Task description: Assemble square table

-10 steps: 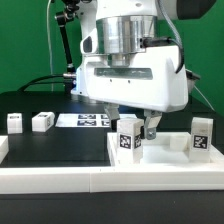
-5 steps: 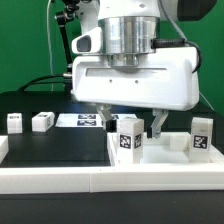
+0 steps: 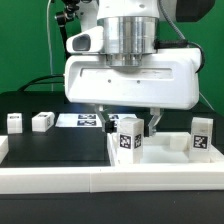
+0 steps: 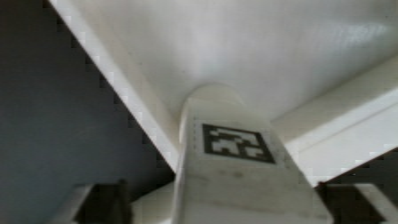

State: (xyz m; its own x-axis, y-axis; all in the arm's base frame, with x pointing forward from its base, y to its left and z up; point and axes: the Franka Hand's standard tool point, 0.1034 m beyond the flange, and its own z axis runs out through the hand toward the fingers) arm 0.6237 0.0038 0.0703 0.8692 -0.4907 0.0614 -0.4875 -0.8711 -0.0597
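- Square table slab (image 3: 172, 160): smooth white plastic, raised rims.
- Leg (image 4: 228, 150): white block bearing black-and-white square tag.
- Gripper (image 4: 222, 208) fingers (image 4: 98, 205) flank leg; grip cannot be told.

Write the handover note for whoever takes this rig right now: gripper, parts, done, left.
Gripper: jaws straddle the first leg; whether they grip it cannot be told.
Parts: that leg stands upright at the tabletop slab's end toward the exterior view's left; the second leg stands near its other end. The third leg and fourth leg sit on the black work surface, beside the marker board.
Done: no leg visibly fixed.
Left: probably fitting all four legs.
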